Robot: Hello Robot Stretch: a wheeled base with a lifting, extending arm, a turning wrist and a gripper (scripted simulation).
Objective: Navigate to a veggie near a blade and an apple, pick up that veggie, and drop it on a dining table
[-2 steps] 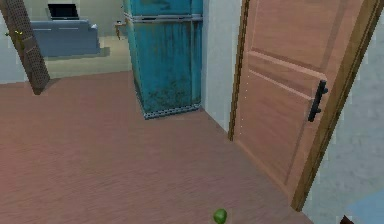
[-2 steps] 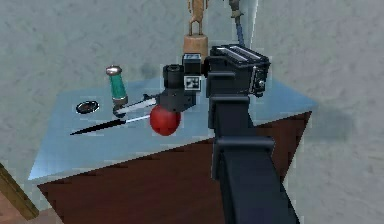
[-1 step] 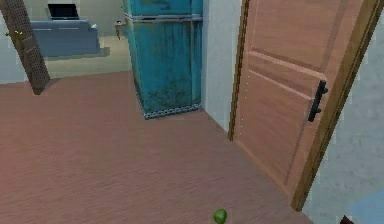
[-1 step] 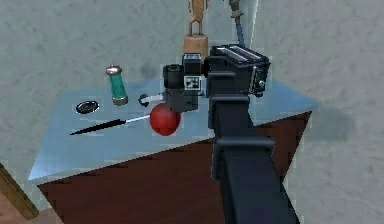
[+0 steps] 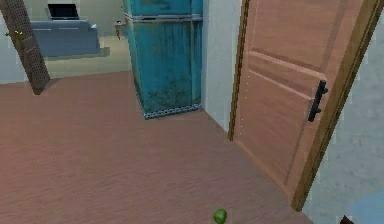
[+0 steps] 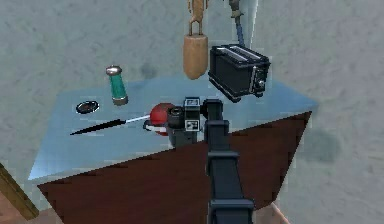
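While the arm (image 6: 228,175) reaches out over the worktop (image 6: 290,105), the navigation part of the task looks done: the robot stands beside a blade (image 6: 100,127) and a red round thing (image 6: 158,113), and the gripper (image 6: 172,128) sits just beside that red thing. Whether the red thing is the apple or the veggie cannot be told at this size, and the gripper's dark body may hide another small item on the surface. Whether the fingers are gripping anything cannot be told either, since things lie on the worktop at and behind them. The pick-up therefore reads as under way at best, and the carry and the drop on a dining table are left.

Farther out on the worktop stand a green jar (image 6: 118,85), a small dark round thing (image 6: 88,106) and a black toaster (image 6: 238,72), with a rounded wooden object (image 6: 195,52) at the wall. None seems to block a lift.

Ahead of the robot are a teal fridge (image 5: 165,55) and a wooden door (image 5: 290,90). Open floor (image 5: 90,150) leads toward a blue sofa (image 5: 65,38). A small green blob (image 5: 220,215) lies on the floor near the base and could be run over.
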